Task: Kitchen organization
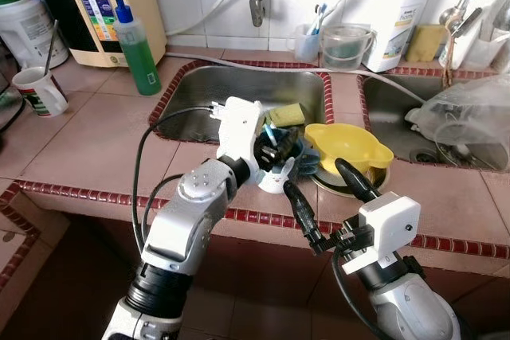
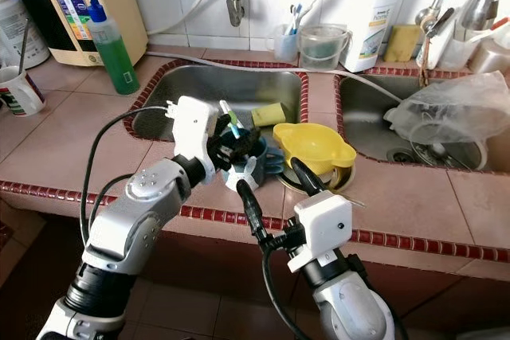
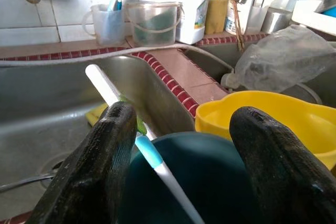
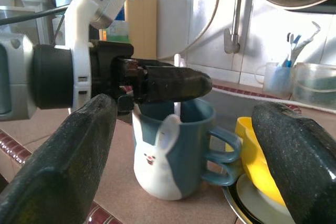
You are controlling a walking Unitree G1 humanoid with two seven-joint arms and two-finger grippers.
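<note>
Ceramic bunny mug (image 4: pixel 170 153), teal with a white rabbit face and a looped handle, sits on the matte pinkish tile counter (image 1: pixel 103 149) right at the front edge of the left stainless sink (image 1: pixel 199 89). A toothbrush (image 3: pixel 152 158) with a white-and-blue handle leans out of it. The left gripper (image 2: pixel 227 142) hovers right over the mug's rim, its chunky rubbery black fingers spread apart, one on each side of the opening, not clamped on anything. The right gripper (image 1: pixel 323 189) is just in front of the mug, fingers wide open and empty, pointing at it. Just beside the mug there's a glossy yellow plastic bowl (image 1: pixel 347 149) with a pour spout, stacked on a plate, and a yellow-green sponge (image 1: pixel 285 114) lies behind in the basin. A crumpled clear plastic bag (image 1: pixel 466 113) is in the right sink. Along the back: a green soap bottle (image 1: pixel 135 53), a white detergent bottle (image 1: pixel 394 25), a clear cup of toothbrushes (image 1: pixel 307 37), and a striped mug (image 1: pixel 38 89) off to the left.
</note>
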